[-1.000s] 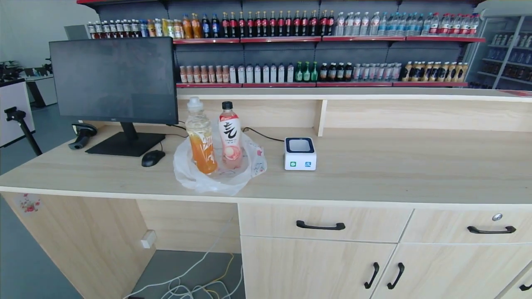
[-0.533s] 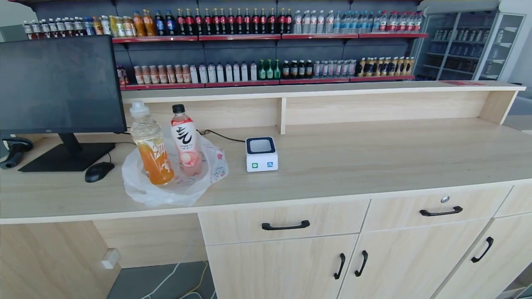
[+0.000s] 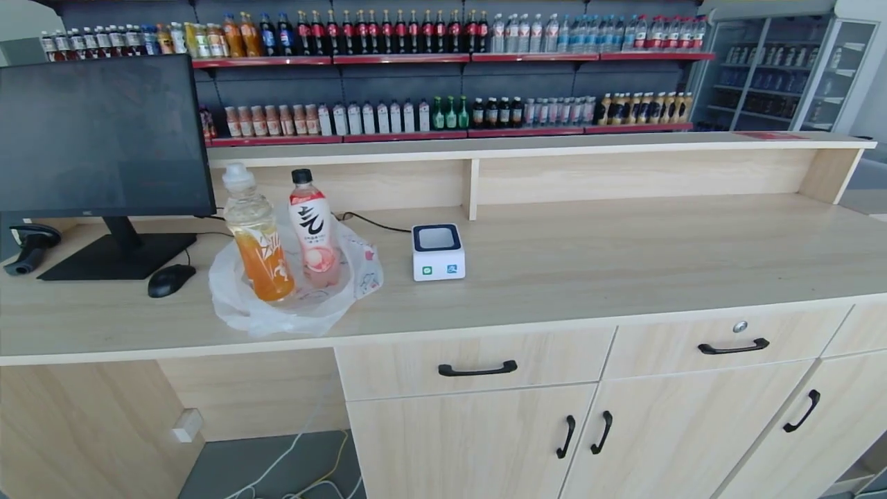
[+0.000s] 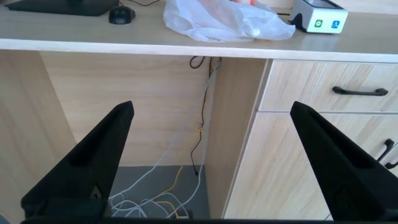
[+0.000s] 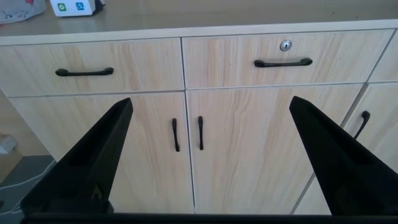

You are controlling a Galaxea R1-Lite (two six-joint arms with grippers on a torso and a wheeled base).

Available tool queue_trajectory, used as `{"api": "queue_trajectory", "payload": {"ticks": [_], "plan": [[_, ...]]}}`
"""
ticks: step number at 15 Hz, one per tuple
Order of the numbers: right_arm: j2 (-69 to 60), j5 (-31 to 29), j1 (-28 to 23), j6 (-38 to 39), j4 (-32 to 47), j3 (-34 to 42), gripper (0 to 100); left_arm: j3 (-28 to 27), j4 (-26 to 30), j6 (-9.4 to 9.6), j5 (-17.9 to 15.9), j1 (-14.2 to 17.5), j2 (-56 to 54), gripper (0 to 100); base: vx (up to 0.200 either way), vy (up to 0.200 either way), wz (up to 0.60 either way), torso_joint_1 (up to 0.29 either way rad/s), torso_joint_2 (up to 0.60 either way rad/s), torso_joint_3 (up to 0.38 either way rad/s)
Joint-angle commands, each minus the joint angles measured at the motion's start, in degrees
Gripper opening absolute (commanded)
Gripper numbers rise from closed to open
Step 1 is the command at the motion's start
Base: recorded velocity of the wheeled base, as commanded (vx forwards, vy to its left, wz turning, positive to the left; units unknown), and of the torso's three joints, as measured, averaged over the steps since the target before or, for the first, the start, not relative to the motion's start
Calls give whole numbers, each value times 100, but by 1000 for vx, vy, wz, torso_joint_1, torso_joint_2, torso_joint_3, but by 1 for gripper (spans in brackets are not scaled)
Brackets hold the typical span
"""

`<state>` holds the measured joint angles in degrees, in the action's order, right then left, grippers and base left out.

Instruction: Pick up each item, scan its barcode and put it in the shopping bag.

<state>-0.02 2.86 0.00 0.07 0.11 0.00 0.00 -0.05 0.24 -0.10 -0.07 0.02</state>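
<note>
An orange drink bottle [image 3: 258, 235] and a pink bottle with a black cap [image 3: 315, 232] stand upright inside the white shopping bag [image 3: 277, 315] on the wooden counter [image 3: 589, 263]. A small white barcode scanner [image 3: 438, 251] sits just right of the bag. In the left wrist view my left gripper [image 4: 211, 162] hangs open below counter height, facing the bag [image 4: 224, 22] and the scanner [image 4: 318, 15]. My right gripper [image 5: 208, 162] is open too, in front of the cabinet doors, with the scanner [image 5: 76, 7] above it. Neither gripper holds anything.
A monitor [image 3: 104, 132], a mouse [image 3: 170, 280] and a handheld scanner [image 3: 28, 246] stand left of the bag. Drawers with black handles [image 3: 478, 369] and cabinet doors are below the counter edge. Loose cables [image 4: 168, 199] lie on the floor in the knee space.
The head camera has swung to the right, so the whole picture shifted left. Bottles, bag and scanner keep their places on the counter.
</note>
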Motion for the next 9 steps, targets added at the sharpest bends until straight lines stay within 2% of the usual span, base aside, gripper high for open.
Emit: {"api": "queue_trajectory", "payload": {"ticks": [1,9], "plan": [[2,4,0,1,-2,0,100,0,-4,2,1,-1,-2,100,-200,0,0,-2,-2,2],[2,4,0,-7,-2,0,100,0,-4,2,1,7,-2,100,0,0,0,0,0,0]]}}
